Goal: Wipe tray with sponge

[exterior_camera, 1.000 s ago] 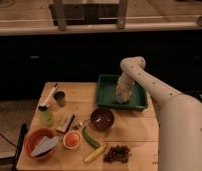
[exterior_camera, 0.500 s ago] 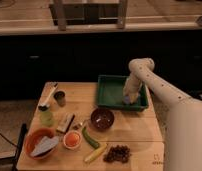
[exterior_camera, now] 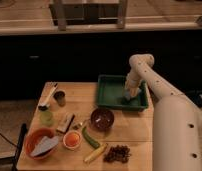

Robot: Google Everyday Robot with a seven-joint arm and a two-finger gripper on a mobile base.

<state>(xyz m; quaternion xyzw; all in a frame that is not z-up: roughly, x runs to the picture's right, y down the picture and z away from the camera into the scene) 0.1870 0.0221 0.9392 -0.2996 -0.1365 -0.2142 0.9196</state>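
The dark-green tray sits at the back right of the wooden table. My white arm reaches down into it from the right. The gripper is low inside the tray's right part, and a pale bluish-grey sponge shows at its tip, touching the tray floor. The arm covers part of the tray's right rim.
A dark-red bowl stands just in front of the tray. A tan-and-dark flat block, a green bottle, a dark cup, an orange bowl, a small orange dish, a green vegetable, a banana and grapes lie to the left and front.
The arm has swung right, carrying the gripper and sponge from the tray's middle to its right part.
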